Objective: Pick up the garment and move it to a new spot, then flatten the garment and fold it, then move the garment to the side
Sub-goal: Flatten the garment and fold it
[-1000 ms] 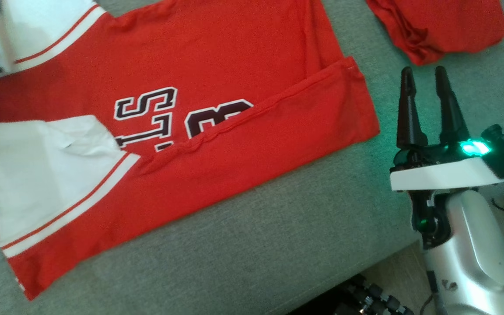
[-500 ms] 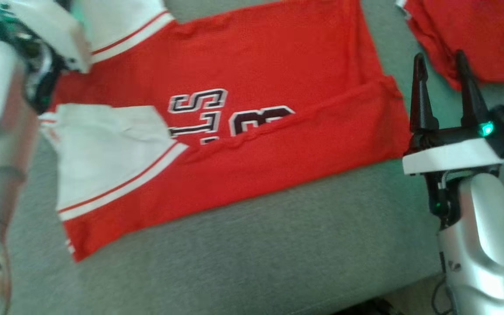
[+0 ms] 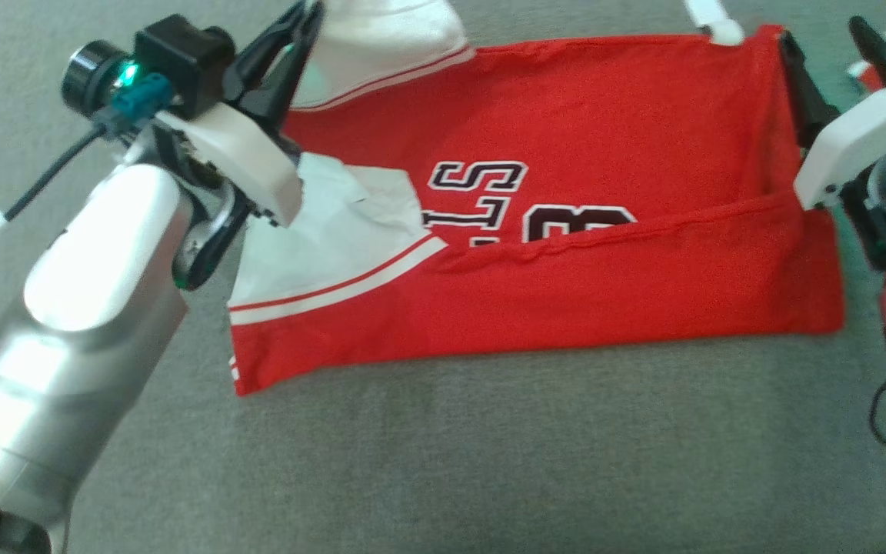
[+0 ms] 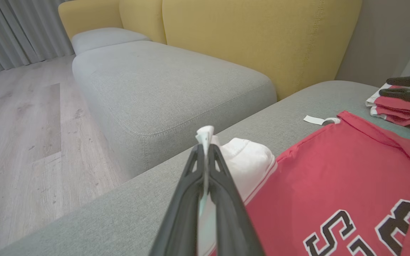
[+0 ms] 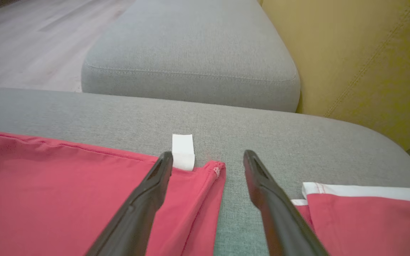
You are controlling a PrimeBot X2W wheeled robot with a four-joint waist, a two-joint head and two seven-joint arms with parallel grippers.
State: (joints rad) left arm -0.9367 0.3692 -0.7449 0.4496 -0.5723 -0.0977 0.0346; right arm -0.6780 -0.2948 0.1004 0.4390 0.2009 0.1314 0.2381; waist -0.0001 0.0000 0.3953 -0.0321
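The garment (image 3: 627,161) is a red jersey with white sleeves and dark lettering, spread on the grey sofa seat with its near edge folded over. My left gripper (image 3: 301,27) is at its far left corner, shut on a pinch of the white sleeve (image 4: 247,160); in the left wrist view the left gripper (image 4: 205,147) has white cloth sticking out between its tips. My right gripper (image 3: 824,35) hovers open at the far right corner. In the right wrist view the right gripper (image 5: 208,158) has the red hem corner (image 5: 212,174) lying between its fingers, untouched.
A second folded red and white garment (image 5: 368,213) lies just right of the right gripper. A white tag (image 5: 183,151) lies at the jersey's far corner. Another grey seat (image 4: 162,81), a yellow sofa back (image 4: 255,39) and wooden floor (image 4: 16,124) lie beyond.
The head camera has swung left. My left gripper has come into view and shut on the white sleeve. My right gripper has moved up to the jersey's far right corner, still open.
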